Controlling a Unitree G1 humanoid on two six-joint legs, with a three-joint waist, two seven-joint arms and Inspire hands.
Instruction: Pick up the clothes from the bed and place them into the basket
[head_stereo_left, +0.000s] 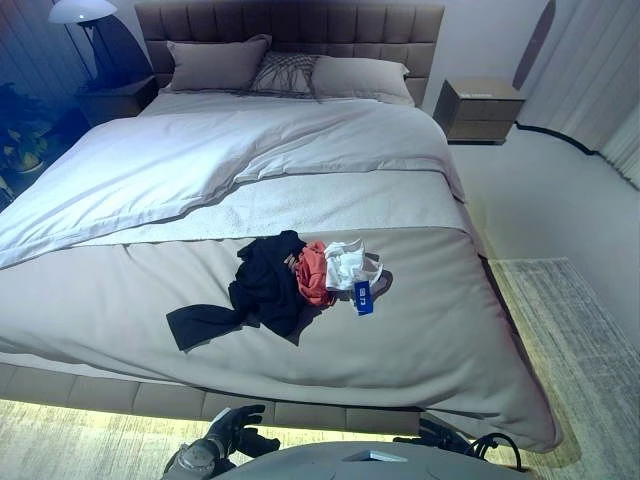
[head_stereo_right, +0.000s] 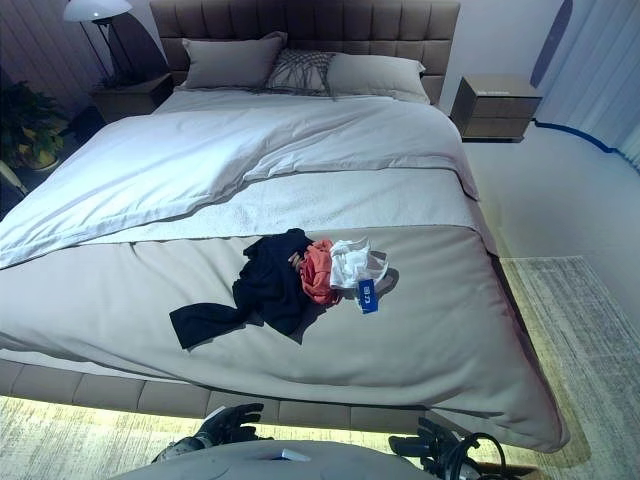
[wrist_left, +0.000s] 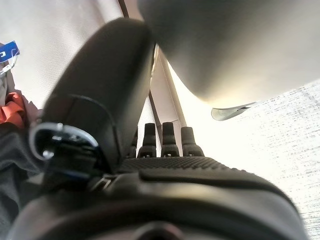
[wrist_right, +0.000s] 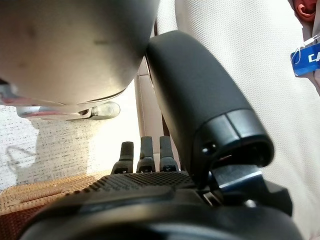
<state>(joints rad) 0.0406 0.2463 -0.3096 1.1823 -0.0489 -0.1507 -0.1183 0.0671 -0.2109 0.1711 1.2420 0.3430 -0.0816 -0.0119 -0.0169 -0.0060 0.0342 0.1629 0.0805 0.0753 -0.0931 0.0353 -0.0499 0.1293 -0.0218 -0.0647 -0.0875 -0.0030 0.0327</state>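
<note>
Wide bed with taupe cover: carries a small heap of clothes well ahead of both robot hands. Heap: dark navy garment, coral-red crumpled garment touching it, white garment with blue tag beside that. Left robot hand: low at the bed's near edge, fingers relaxed and straight, holding nothing. Right robot hand: likewise low, fingers straight, empty. Woven wicker basket: edge showing just beside the right robot hand.

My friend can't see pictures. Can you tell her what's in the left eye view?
A small pile of clothes, dark, red and white, lies on a big bed with pillows. The robot's left hand waits low, empty.
</note>
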